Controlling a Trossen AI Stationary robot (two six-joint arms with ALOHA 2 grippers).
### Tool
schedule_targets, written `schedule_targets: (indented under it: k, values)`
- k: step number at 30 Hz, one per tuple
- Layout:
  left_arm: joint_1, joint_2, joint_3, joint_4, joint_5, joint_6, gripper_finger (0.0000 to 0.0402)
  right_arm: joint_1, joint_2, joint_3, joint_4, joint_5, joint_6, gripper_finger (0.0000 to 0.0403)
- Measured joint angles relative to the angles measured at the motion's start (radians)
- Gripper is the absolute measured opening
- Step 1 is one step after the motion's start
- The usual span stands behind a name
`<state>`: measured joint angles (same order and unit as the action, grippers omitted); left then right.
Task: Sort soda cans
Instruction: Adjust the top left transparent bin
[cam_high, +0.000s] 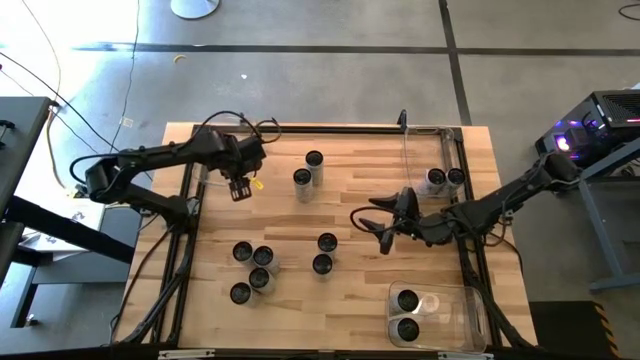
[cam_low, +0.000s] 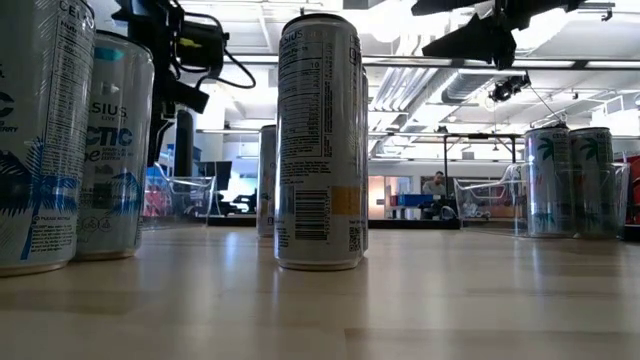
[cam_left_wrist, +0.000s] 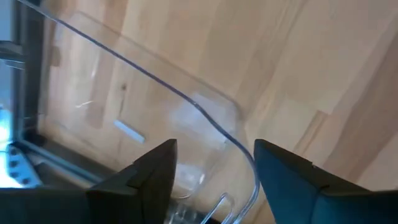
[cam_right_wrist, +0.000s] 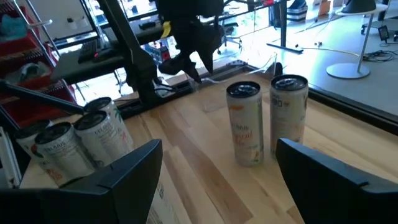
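Where the wooden desk (cam_high: 370, 290) meets its near right corner, a clear plastic bin (cam_high: 470, 318) lies with two soda cans (cam_high: 407, 314) standing inside it, dark tops up. At the far right a second clear bin (cam_high: 408, 150) holds two more cans (cam_high: 444, 179), close together against the desk's right rail. A third clear bin (cam_left_wrist: 214, 118) sits at the left edge; the left wrist view looks down through its wall and shows no can in the part it sees.

The rest of the cans stand loose on the desk: a pair (cam_high: 308, 170) near the far middle, two (cam_high: 324, 253) near the centre, and a cluster of four (cam_high: 252, 268) toward the near left.

The left hand (cam_high: 240, 187) hangs above the left bin's rim, its fingers (cam_left_wrist: 149, 177) parted and holding nothing. The right hand (cam_high: 384, 222) hovers over the desk right of centre, jaws spread wide and empty, with its fingers (cam_right_wrist: 124, 171) framing the far-middle pair of cans.

The low view shows the can labels: a tall can (cam_low: 319, 140) with its nutrition panel facing the camera, two blue-printed cans (cam_low: 75, 140) at the near left, and the far right pair (cam_low: 572, 180) seen through their bin wall. The high view alone shows every group at once
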<state>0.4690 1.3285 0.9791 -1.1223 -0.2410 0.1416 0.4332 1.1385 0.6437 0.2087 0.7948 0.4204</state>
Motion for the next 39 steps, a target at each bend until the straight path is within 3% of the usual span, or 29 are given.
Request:
schedule_targets:
  k: [15, 20, 25, 34, 39]
  values:
    - [0.034, 0.009, -0.001, 0.079, 0.085, -0.017, 0.0044, 0.0, 0.014, 0.0, 0.041, 0.005, -0.002, 0.031]
    - [0.033, 0.002, -0.001, 0.078, 0.067, -0.017, 0.0015, 0.0, 0.014, 0.0, 0.041, 0.005, -0.002, 0.031]
    - [0.037, -0.025, -0.001, 0.067, 0.072, -0.037, 0.0056, 0.0, 0.014, 0.0, 0.041, 0.005, -0.002, 0.031]
    - [0.037, -0.047, -0.014, -0.007, 0.08, -0.126, 0.0221, 0.0, 0.014, 0.0, 0.037, 0.001, -0.002, 0.031]
    - [0.032, -0.039, -0.067, 0.013, 0.084, -0.125, 0.024, 0.0, 0.014, 0.0, 0.036, 0.001, -0.003, 0.031]
